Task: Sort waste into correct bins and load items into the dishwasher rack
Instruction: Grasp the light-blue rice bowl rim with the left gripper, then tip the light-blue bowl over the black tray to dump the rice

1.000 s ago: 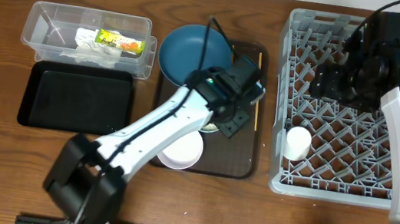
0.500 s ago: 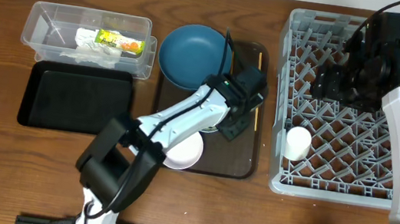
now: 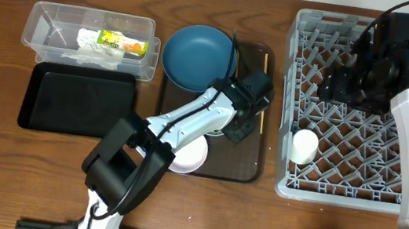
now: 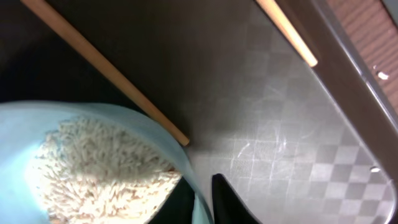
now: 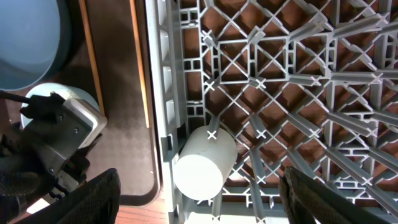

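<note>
My left gripper (image 4: 202,205) is shut on the rim of the small light blue bowl (image 4: 37,121), one finger inside and one outside. White rice scraps (image 4: 99,168) fill that bowl. Two chopsticks (image 4: 106,68) lie beside it on the brown tray (image 3: 245,167). From overhead, the left gripper (image 3: 241,119) covers most of this bowl. The dark blue bowl (image 3: 198,57) sits behind it and the white bowl (image 3: 187,156) in front. My right gripper (image 5: 202,199) hangs open above the dishwasher rack (image 3: 354,182), behind the white cup (image 5: 202,162) lying in its near-left corner.
A clear tub (image 3: 50,27) at the far left holds crumpled tissue (image 3: 97,54) and a yellow-green wrapper (image 3: 119,41). A shallow black tray (image 3: 80,100) lies just in front of it. The rack's left wall stands close to the brown tray's right edge.
The left gripper's jaws have closed onto the light blue bowl's rim, and the left arm has come down. The right arm has stayed put.
</note>
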Controlling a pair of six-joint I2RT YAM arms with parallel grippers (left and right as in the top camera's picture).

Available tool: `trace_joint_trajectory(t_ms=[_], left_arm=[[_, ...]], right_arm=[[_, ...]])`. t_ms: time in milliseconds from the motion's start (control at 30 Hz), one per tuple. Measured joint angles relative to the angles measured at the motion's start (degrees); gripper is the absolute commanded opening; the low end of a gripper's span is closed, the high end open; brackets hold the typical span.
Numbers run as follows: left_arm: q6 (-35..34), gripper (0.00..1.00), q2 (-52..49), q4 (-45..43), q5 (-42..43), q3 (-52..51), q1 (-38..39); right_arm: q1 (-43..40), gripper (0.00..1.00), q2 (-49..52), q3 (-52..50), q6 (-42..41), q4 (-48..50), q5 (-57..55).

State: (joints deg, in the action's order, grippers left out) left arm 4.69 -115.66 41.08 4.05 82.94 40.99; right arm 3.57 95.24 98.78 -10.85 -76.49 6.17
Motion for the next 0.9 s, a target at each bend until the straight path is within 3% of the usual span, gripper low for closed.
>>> trace_joint_trajectory(t_ms=[467,700,900], left_arm=[[-0.07,0.06,1.31,2.19,-0.63,0.00,0.11],[-4.28,0.06,12.15,7.08,1.14,0.02,-0.48],[-7.17,0.06,23.23,12.87,3.82,0.70,-7.21]], right_arm=[[0.00,0.80,0.00,0.00,0.24,-0.26,0.00],[0.00,0.80,0.00,0.02,0.66,-0.35,0.02],[0.00,0.82,0.00,0.00,0.70,-0.17,0.02]])
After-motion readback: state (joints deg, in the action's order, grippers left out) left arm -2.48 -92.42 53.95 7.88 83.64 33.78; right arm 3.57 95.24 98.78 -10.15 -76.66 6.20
